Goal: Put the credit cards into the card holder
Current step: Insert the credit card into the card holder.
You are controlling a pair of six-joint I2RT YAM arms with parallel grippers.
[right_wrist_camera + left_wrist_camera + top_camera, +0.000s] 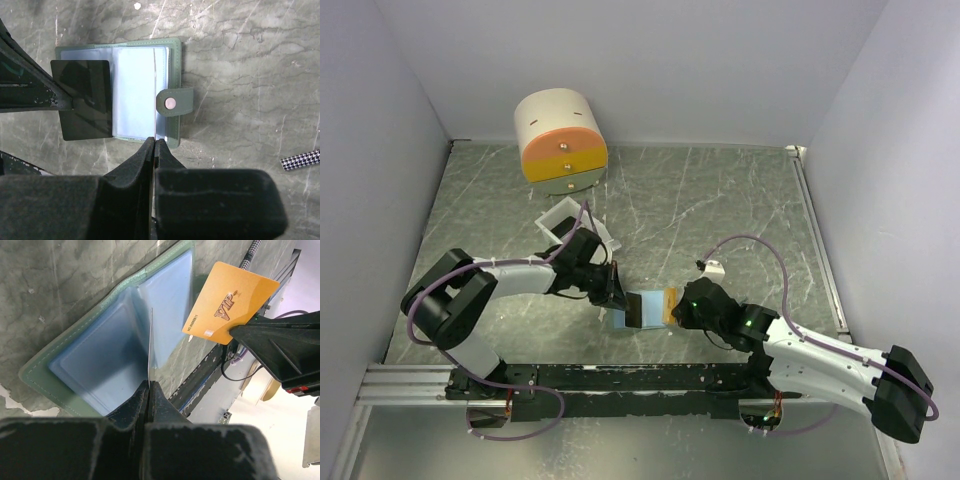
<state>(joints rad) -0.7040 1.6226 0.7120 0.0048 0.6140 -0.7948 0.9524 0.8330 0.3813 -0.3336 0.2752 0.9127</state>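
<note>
The card holder [174,75] lies open on the marble table, pale blue inside [105,355], its clasp to the right in the right wrist view. My left gripper [149,384] is shut on a dark card [85,100] and holds it upright over the holder's left half; in its own view that card shows only edge-on. My right gripper [154,140] is shut on the orange-yellow card [230,302], also edge-on in its own view, just above the holder's right half. In the top view the two grippers [620,298] [678,308] face each other across the holder [624,321].
A big cream cylinder with orange and yellow drawers [560,140] stands at the back left. A white open box [560,222] sits behind my left arm. A black rail [620,378] runs along the near edge. A houndstooth cable [300,160] lies at the right.
</note>
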